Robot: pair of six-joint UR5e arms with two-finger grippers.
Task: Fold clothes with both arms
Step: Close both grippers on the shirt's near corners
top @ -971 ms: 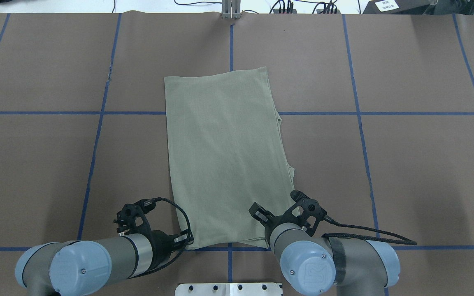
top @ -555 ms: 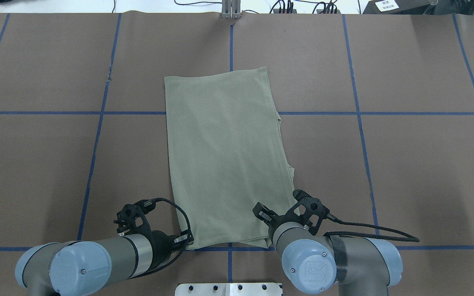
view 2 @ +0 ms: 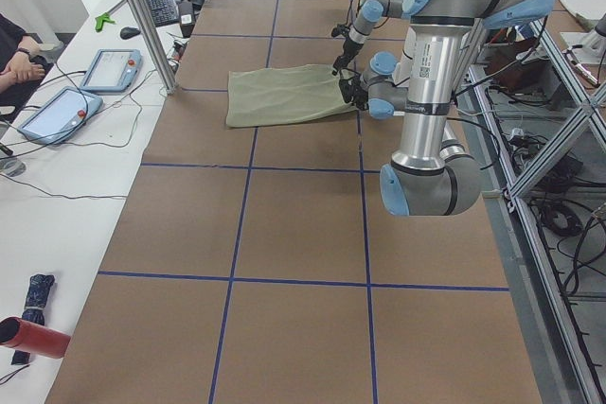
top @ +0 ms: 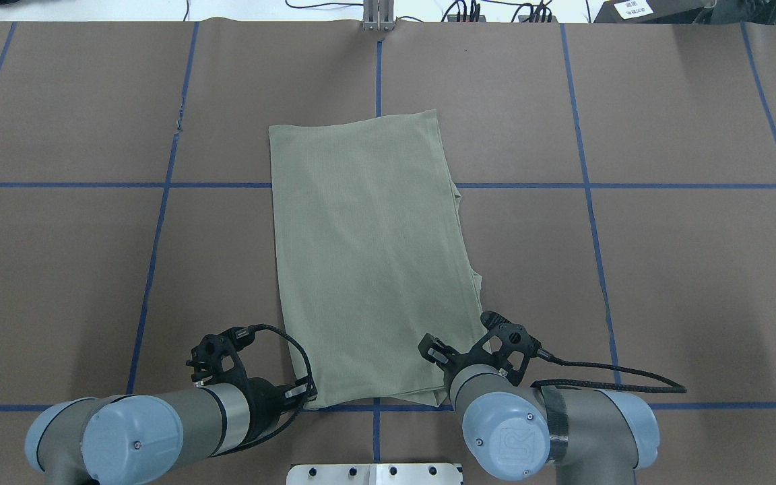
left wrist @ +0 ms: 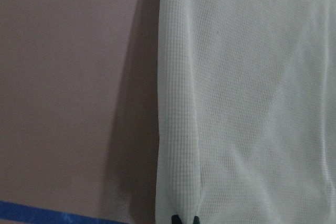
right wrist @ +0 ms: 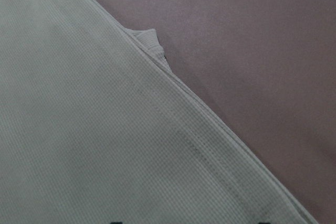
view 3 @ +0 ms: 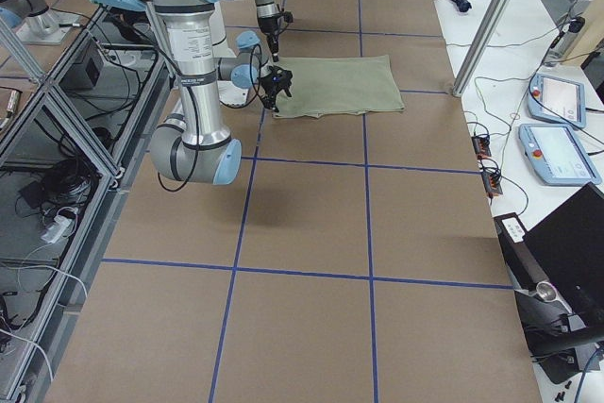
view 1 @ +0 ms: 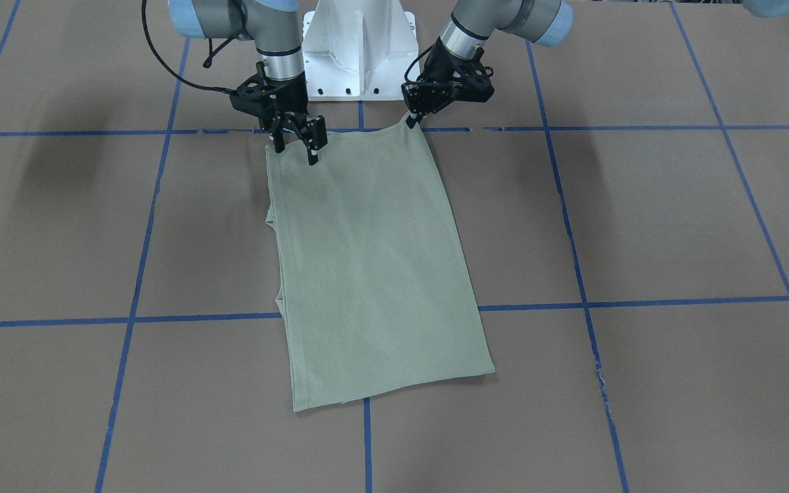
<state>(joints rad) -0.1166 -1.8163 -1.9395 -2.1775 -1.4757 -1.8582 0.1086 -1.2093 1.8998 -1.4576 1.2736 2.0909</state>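
The clothes are one pale green shirt (top: 368, 256) folded into a long strip that lies flat on the brown table, its short end toward the robot. My left gripper (view 1: 410, 122) is shut on the shirt's near left corner, which rises in a small peak. In the left wrist view the left gripper (left wrist: 184, 217) pinches a ridge of the shirt (left wrist: 247, 98). My right gripper (view 1: 296, 152) hangs open over the near right corner, both fingers over the cloth, inside the edge. The right wrist view shows the shirt (right wrist: 79, 129) with its hem running diagonally.
Blue tape lines (top: 159, 229) grid the brown table. The white pedestal (view 1: 360, 41) stands between the arms. A metal post (view 2: 142, 16) and tablets (view 2: 112, 68) stand at the far edge, where a person's hands (view 2: 24, 59) rest. A red bottle (view 2: 33, 338) lies beside the table.
The right arm has shifted a little to the right and back toward the shirt's near right corner. The left arm and the shirt have stayed put.
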